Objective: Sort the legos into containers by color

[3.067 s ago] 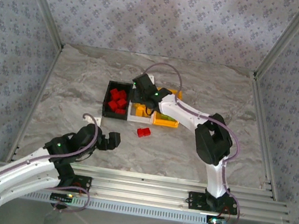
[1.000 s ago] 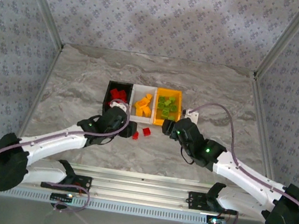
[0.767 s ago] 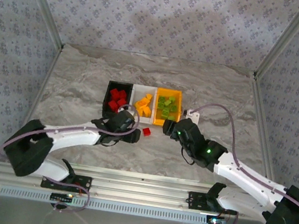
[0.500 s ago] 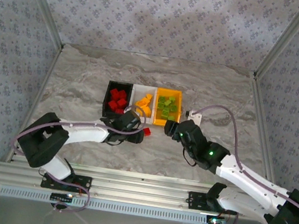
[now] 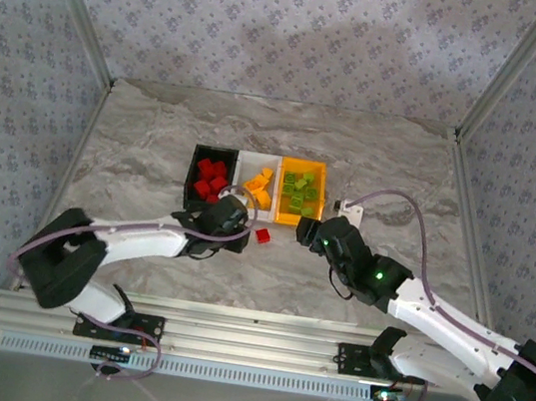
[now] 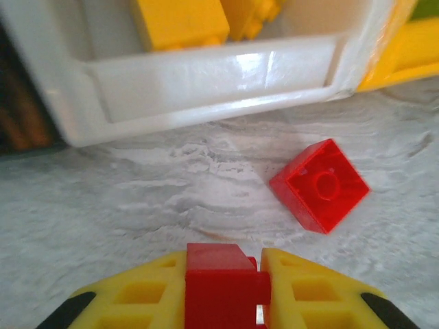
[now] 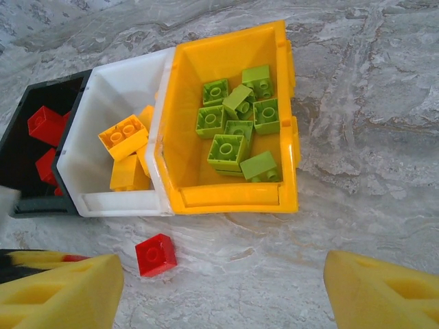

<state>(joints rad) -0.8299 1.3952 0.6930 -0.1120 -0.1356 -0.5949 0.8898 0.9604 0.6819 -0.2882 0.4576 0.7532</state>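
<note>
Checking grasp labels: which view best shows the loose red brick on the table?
Left wrist: the loose red brick is large and sharp, stud up, apart from the white bin. Right wrist shows it smaller; top external, a tiny speck.

The pads (image 6: 130, 305) of my left end effector (image 6: 223, 291) look like matt yellow plastic with an open lattice. The red lego (image 6: 219, 271) between them and the loose red lego (image 6: 319, 185) are smooth, glossy plastic. The white bin (image 6: 206, 75) is shiny moulded plastic, and the surface (image 6: 137, 199) has a matt, faintly rough, marble-like finish.
</note>
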